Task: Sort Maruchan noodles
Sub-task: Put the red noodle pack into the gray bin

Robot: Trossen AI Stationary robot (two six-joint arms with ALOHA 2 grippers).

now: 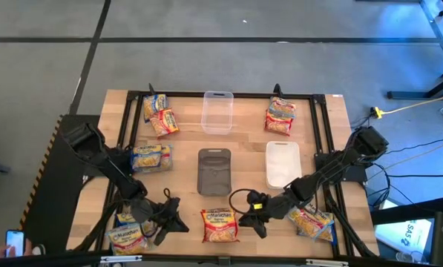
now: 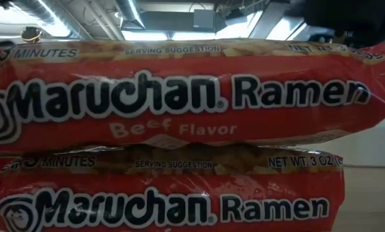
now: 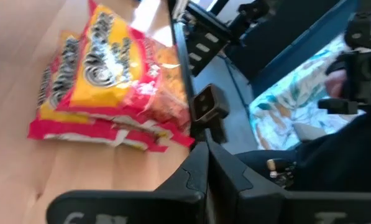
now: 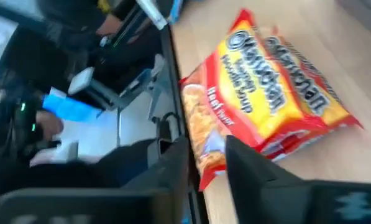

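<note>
2 stacked red Maruchan beef ramen packets (image 2: 179, 129), yellow noodle print.

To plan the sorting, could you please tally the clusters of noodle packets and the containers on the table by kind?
Clusters of Maruchan noodle packets: 6 (packets overlap, so the exact number of packets is unclear)
Clear container: 1
Grey container: 1
White container: 1
Total: 9

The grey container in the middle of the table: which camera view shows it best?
The high view: the grey container appears whole from above, between the two arms. The low view is filled by red ramen packets; the right wrist view shows only a corner of the container, the left wrist view none of it.
</note>
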